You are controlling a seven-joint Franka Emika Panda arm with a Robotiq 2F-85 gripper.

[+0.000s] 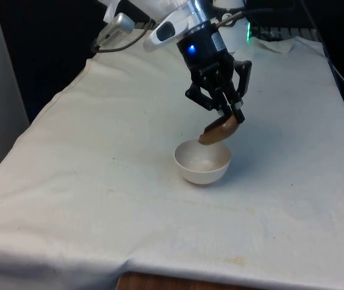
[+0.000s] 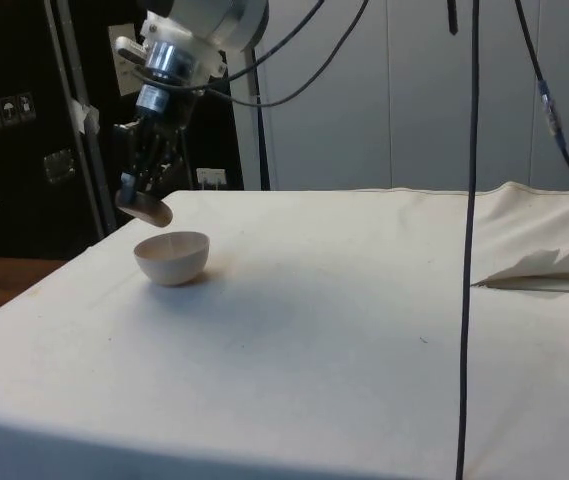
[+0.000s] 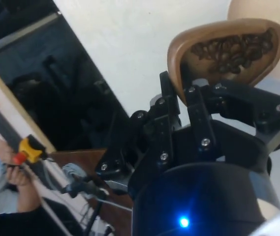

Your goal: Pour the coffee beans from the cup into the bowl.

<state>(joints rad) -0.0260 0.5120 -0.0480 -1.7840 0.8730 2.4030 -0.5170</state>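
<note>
1. Gripper [image 1: 234, 115] first: its two black fingers are pinched on the rim of the brown cup [image 1: 217, 130], one inside the wall and one outside, as the wrist view shows plainly.
2. Going left to right across the table [image 1: 99, 181]: the near left corner and left edge hold nothing but white cloth; the bowl [image 1: 202, 162] sits about mid-table, a little towards the right edge; the cup hangs tilted just above the bowl's far right rim, mouth tipped down towards it.
3. From the side, the cup [image 2: 146, 209] hovers just over the bowl [image 2: 172, 257] and, as far as I can see, is not touching it.
4. Coffee beans [image 3: 233, 49] are gathered in the low side of the cup [image 3: 218, 44] near its lip; the bowl's inside looks bare to me, so I'd say the pour is only about to start.
5. Handling, as I judge it: the cup looks small, light and stiff, so a rim pinch should hold it, though a smooth wall could slip or swivel in the fingers as it tips further. The beans are loose, hard and dry; they should slide out in a rush and could bounce off the bowl's rim. The bowl looks light and may skid on the cloth if knocked.
6. Writing: I can read no brand or label on the cup or bowl.
7. A person's hand [image 3: 16, 177] shows in the wrist view beyond the table edge.
</note>
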